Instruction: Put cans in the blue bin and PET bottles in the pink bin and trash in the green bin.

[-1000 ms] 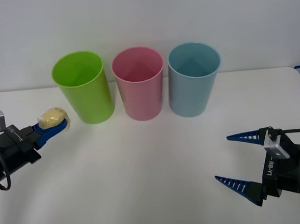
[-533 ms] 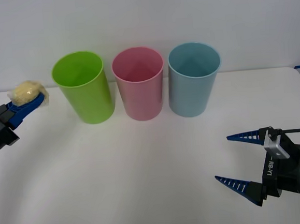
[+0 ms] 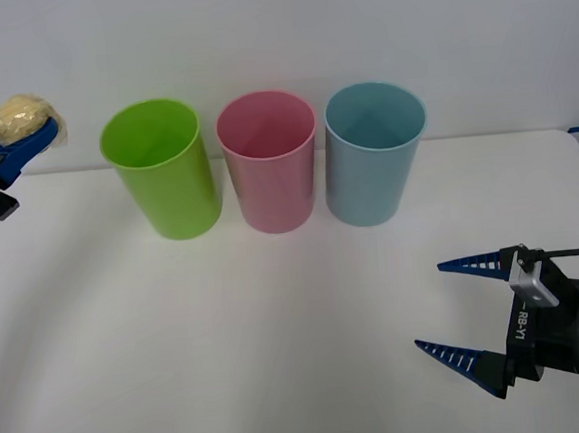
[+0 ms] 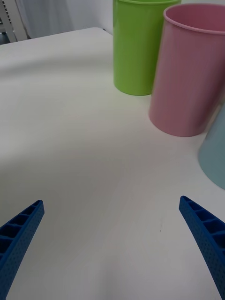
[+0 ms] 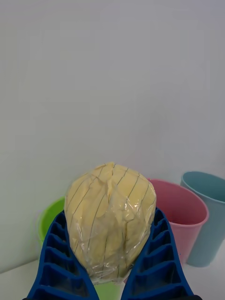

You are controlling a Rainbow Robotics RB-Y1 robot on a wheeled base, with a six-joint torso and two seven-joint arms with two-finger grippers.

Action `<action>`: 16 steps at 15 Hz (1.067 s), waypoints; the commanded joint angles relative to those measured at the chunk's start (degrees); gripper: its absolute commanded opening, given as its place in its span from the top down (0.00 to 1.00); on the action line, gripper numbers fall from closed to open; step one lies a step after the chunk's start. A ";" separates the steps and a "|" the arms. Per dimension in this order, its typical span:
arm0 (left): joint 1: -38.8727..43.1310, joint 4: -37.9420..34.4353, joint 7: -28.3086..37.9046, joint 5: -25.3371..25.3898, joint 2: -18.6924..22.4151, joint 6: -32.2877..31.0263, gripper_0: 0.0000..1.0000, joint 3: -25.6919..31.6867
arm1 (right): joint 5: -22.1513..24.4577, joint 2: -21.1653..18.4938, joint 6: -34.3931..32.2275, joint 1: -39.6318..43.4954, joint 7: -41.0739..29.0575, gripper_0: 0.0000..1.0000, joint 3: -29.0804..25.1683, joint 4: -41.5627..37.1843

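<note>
Trash (image 3: 19, 115): pale-yellow crumpled ball, plastic-wrapped, held aloft at far left, left of the green bin (image 3: 161, 166) and above its rim. Left gripper (image 3: 25, 140) clamps it between blue fingers. Looks light, soft, glossy; wrap may slip, so grip across the middle seems right. Right gripper (image 3: 455, 309) parked near right, fingers spread wide, empty. Pink bin (image 3: 268, 161), blue bin (image 3: 374, 152) stand rightward.

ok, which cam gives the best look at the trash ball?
Left wrist view: the trash sits close up, clamped between the left gripper fingers. Front view shows it small at the left edge, left of the green bin.
</note>
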 commanded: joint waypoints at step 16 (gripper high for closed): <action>-35.66 14.99 4.58 18.03 20.61 26.66 1.00 -47.81 | 0.00 0.00 0.00 0.00 0.00 0.00 0.00 0.00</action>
